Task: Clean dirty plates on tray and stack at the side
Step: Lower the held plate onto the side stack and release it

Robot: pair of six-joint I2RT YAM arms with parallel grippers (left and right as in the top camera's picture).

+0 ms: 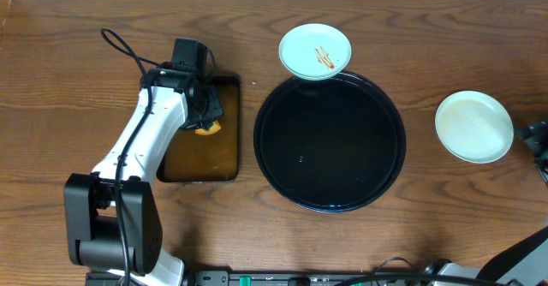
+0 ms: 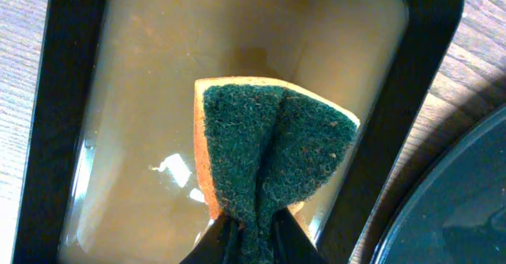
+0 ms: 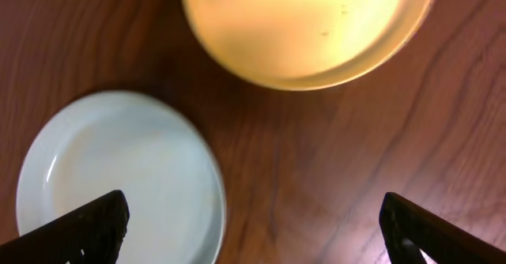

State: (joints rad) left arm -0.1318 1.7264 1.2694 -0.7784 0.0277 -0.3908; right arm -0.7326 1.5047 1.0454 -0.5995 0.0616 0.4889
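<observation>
While the left gripper (image 2: 247, 236) pinched a sponge (image 2: 273, 149) nearly shut, folding its green face inward, the sponge sat over brown liquid (image 2: 158, 98) in the sponge tray (image 2: 67, 122), just left of the tray (image 1: 330, 149). Whether the sponge touched the liquid, I could not tell. The right gripper (image 3: 253, 216) stood wide open with nothing between its fingers, above bare table (image 3: 316, 161) well right of the tray. Beneath it lay a blue plate (image 3: 118, 177) and a cream plate (image 1: 473, 126) side by side, near each other but apart, not stacked, both looking clean. The cream plate lay right of the tray, clear of its rim. A streaked plate (image 1: 315, 50) sat at the tray's far edge, overlapping the rim, with orange-brown streaks at centre.
</observation>
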